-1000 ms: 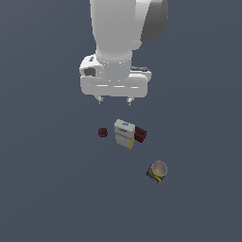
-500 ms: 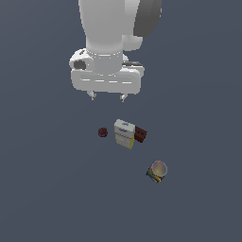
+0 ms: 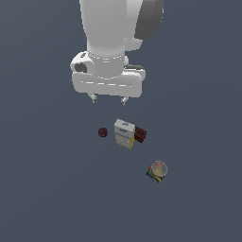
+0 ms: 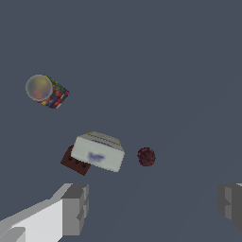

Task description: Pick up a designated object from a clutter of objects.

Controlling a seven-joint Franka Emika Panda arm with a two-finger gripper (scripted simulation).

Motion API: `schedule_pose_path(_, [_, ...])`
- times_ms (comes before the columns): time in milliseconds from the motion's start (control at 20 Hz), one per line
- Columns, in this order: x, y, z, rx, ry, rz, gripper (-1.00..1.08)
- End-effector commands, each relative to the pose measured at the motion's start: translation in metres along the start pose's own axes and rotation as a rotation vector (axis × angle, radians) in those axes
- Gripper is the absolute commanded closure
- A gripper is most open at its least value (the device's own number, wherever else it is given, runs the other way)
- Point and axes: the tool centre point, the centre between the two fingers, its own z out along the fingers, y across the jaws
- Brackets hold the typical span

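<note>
- Multicoloured piece (image 3: 157, 171): nearest item, on the exterior view's right, lying alone on the floor, well apart from the rest of the clutter.
- White-and-yellow box (image 3: 125, 133): farther back, touching the dark red block (image 3: 140, 135); tiny dark red piece (image 3: 102, 132) just left.
- Gripper (image 3: 109, 99): farthest, raised above the clutter, fingers spread wide, holding nothing.

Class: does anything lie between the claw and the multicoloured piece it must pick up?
The white-and-yellow box does. The open claw hangs above the white-and-yellow box; the multicoloured piece sits alone, apart from the box.
</note>
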Motion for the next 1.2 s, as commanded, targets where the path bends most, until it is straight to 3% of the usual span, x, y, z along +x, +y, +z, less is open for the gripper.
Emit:
schedule_pose_path(0, [0.006,-0.005,0.004,0.000,0.000,0.018,-0.92])
schedule_pose_path(450, [0.041,-0.039,0.030,0.003,0.002,0.132,-0.92])
schedule_pose_path(1150, [0.099,-0.122,0.104,0.016,0.001,0.379,-0.92])
